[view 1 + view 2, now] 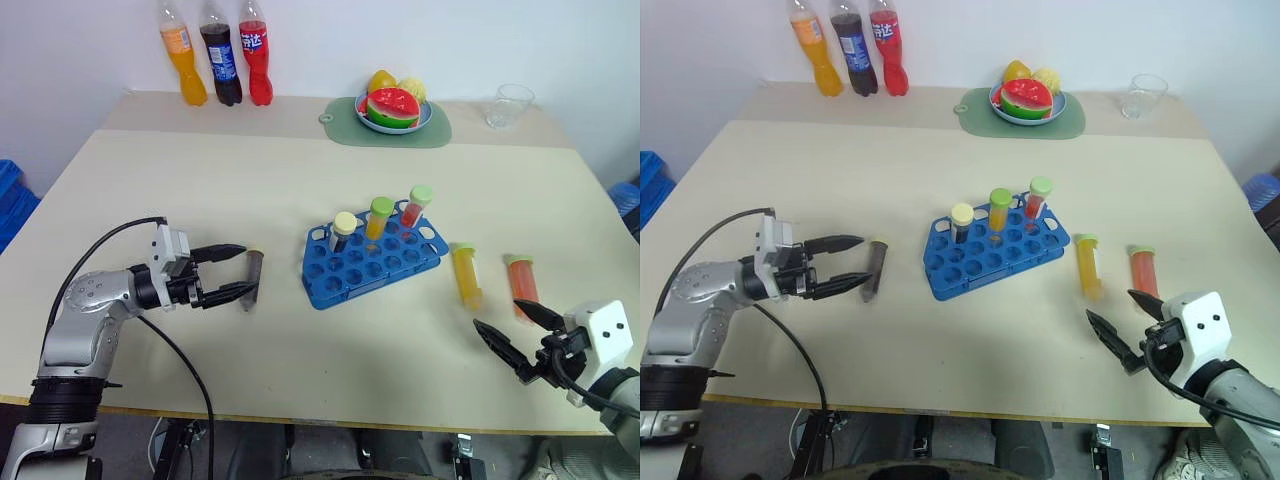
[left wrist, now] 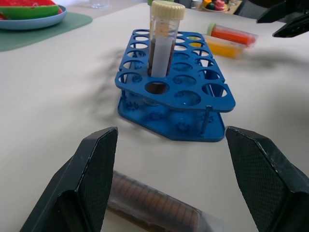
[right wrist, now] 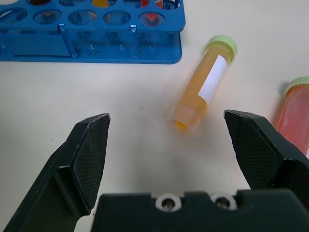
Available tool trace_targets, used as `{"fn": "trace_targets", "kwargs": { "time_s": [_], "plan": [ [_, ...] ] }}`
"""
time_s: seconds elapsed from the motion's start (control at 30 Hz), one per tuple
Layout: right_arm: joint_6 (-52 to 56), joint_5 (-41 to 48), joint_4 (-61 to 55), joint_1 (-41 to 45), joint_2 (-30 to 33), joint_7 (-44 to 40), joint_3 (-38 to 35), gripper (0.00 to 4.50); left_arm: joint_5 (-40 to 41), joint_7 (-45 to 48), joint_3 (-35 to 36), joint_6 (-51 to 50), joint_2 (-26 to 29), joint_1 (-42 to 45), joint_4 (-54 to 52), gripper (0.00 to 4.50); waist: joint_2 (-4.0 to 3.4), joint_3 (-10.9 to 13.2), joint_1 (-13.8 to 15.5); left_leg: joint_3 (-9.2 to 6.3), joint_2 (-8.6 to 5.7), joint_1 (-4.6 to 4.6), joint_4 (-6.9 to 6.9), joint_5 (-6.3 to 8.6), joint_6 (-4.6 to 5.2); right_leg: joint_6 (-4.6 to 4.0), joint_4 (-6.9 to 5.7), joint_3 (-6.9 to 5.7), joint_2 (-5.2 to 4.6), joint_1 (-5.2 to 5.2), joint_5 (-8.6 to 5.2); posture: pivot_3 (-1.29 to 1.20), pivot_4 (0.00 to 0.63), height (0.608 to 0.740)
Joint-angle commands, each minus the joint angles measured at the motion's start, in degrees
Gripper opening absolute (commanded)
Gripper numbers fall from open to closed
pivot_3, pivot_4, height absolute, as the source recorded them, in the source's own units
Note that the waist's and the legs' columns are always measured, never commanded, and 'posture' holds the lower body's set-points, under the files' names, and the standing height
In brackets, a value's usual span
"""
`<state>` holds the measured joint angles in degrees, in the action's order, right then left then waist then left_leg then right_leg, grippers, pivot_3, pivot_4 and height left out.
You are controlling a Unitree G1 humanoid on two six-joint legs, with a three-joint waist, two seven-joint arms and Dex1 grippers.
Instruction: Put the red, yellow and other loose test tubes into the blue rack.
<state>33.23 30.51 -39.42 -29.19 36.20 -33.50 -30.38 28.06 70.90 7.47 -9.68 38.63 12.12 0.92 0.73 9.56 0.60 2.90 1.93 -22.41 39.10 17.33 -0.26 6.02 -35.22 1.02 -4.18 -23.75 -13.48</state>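
Right gripper (image 1: 512,341) at the near table edge, fingers spread wide, nothing between them; just beyond it two loose test tubes lie flat on the table (image 1: 200,170), the yellow-orange tube (image 1: 467,275) and the red-orange tube (image 1: 522,283), side by side, green caps pointing away, apart from each other and from the gripper; left gripper (image 1: 241,272) on the left side, fingers wide apart, above the dark brown tube (image 1: 252,279) that lies on the table, cream cap at its far end; no finger touches it; blue rack (image 1: 372,264) at mid-table, between the brown tube and the yellow one, holding three upright tubes in its far row: brown with cream cap, yellow and red with green caps; further back a green mat with a fruit plate (image 1: 394,110), a clear cup (image 1: 509,105); against the wall three soda bottles (image 1: 214,53).
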Motion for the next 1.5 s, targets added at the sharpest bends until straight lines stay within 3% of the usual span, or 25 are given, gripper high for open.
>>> {"fn": "trace_targets", "kwargs": {
  "time_s": [0.03,0.43,0.63,0.9,1.2,1.5],
  "plan": [
    [1.5,0.7,-3.5,0.9,1.1,1.1,-1.7,4.2,0.3,0.6,0.3,0.3,1.3,0.2,-2.0,3.64,0.0,0.0,0.0,-0.01,0.0,0.0,0.0,0.0,0.0,0.0,0.0,0.0,0.0,0.0,0.0,0.0,0.15,0.74],
    [10.8,4.1,-7.5,7.1,1.7,6.6,-1.3,4.2,3.9,6.0,0.1,-2.7,2.1,3.9,-0.6,3.64,0.01,0.0,0.0,-0.03,-0.01,-0.02,0.0,0.0,0.0,-0.01,0.01,0.0,-0.01,-0.01,0.0,0.0,0.15,0.74],
    [23.6,10.3,-6.5,15.9,3.0,13.3,-3.7,4.2,4.0,11.8,-1.5,-2.0,2.7,6.4,0.0,3.64,0.01,0.0,-0.2,-0.02,0.0,-0.02,0.0,0.0,0.0,-0.01,0.01,0.01,0.0,-0.03,0.0,0.0,0.15,0.74],
    [32.7,11.8,12.3,23.6,11.8,10.5,-8.5,4.2,3.5,17.2,-5.2,-0.6,1.6,12.6,1.7,3.64,0.05,0.0,0.1,0.02,-0.07,-0.14,0.0,0.03,0.06,-0.02,0.12,-0.02,-0.06,-0.02,-0.01,0.0,0.15,0.74],
    [31.5,6.4,34.1,33.0,17.8,5.7,0.1,4.2,2.2,18.7,-6.8,1.5,1.0,14.9,3.4,3.64,0.04,0.0,-1.2,0.05,-0.04,-0.11,-0.03,0.07,0.13,0.0,0.09,0.01,0.06,-0.05,0.0,0.0,0.15,0.74],
    [32.3,4.2,42.7,43.9,17.6,2.6,7.4,4.2,2.8,17.9,-6.0,0.3,1.7,12.7,1.1,3.64,0.02,0.0,-1.4,0.04,-0.03,-0.14,-0.03,0.07,0.14,0.04,0.05,0.11,0.06,-0.13,0.02,0.0,0.15,0.74]
  ]
}}
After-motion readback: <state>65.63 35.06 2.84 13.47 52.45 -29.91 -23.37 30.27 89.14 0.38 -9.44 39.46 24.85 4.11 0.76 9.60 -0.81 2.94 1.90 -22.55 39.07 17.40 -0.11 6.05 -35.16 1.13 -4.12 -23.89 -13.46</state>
